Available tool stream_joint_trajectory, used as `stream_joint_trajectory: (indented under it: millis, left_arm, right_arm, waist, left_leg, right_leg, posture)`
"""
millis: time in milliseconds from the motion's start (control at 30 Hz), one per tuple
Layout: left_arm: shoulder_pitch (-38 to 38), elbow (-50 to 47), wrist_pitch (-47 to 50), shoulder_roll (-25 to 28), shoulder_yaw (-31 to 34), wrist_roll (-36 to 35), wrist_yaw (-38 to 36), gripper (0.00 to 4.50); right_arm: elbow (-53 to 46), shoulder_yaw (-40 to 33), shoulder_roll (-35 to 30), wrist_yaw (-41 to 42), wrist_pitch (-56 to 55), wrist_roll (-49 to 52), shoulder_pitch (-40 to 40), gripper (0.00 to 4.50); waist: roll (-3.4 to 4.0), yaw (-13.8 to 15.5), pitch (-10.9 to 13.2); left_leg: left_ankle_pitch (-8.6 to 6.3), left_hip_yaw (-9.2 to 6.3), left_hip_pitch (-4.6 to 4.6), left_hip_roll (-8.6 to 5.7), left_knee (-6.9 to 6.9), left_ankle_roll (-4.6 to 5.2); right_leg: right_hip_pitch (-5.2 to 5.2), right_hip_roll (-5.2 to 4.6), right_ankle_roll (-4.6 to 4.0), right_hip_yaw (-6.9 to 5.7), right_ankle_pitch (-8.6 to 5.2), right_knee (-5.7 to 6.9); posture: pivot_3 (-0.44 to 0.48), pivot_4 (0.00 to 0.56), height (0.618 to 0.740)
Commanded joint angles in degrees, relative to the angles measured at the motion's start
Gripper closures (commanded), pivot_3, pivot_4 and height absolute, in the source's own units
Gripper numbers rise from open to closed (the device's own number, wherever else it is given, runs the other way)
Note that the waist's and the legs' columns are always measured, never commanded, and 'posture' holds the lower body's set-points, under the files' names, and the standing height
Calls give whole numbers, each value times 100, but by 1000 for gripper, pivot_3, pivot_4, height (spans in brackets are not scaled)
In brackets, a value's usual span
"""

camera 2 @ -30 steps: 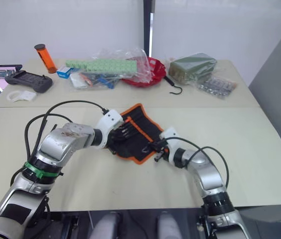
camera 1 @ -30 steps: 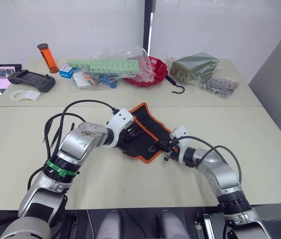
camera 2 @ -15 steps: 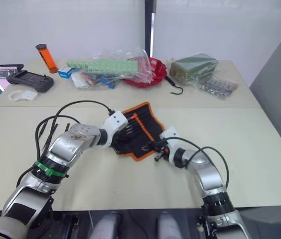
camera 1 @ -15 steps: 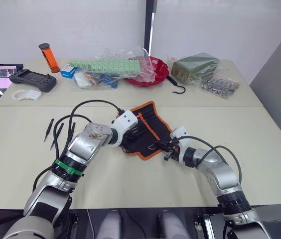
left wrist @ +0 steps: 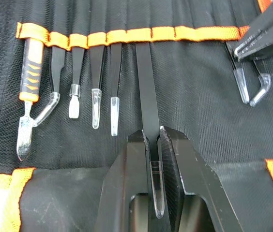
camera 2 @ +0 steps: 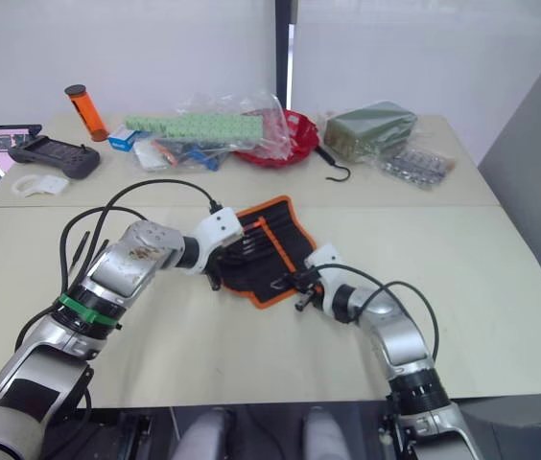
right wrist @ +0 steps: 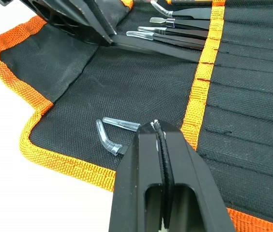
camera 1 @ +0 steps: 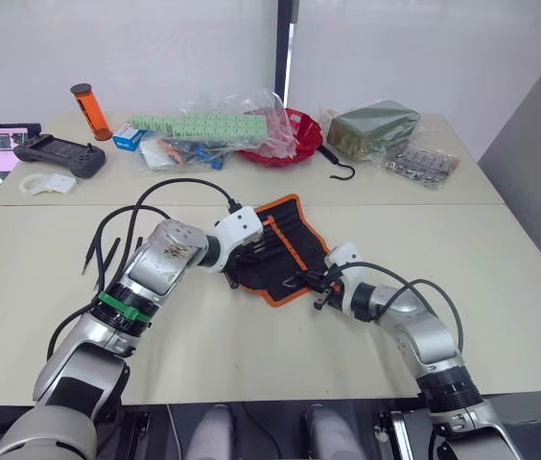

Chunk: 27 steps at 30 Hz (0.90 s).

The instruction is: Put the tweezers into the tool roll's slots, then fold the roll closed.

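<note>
Mid-insertion: left tool [left wrist: 155, 145] clamped on tweezers [left wrist: 147, 92] half in a slot [left wrist: 143, 35] of the roll [camera 1: 280, 244] on the counter [camera 1: 251, 335]. Right tool [right wrist: 159, 133] shut on nothing by the roll's edge. Next, probably pushing deeper, then releasing.

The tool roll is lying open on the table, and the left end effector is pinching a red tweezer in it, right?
Nearly. The tool roll does lie open on the table, and the left end effector is shut on a tweezer, but that tweezer is black, not red. The left wrist view shows its black shaft running up under the orange strip.
</note>
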Motion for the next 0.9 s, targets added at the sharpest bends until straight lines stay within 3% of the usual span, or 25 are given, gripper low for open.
stream_joint_trajectory:
  millis: [33,900]
  left_arm:
    - [-90,79,-174,-89,-5,140,-19,4476]
    - [-1118,2401,-1935,-1299,124,773,10,4476]
  right_arm:
    - [325,189,-46,-32,153,-196,207,4500]
    - [70,298,-65,-112,259,-206,361,4500]
  waist:
    - [0,0,0]
    - [0,-8,0]
  left_leg:
    - [0,0,0,0,0,0]
    - [0,0,-3,-2,3,0]
  right_leg:
    - [0,0,0,0,0,0]
    - [0,1,2,-1,-1,1]
  posture:
    - [0,150,740]
    - [0,150,740]
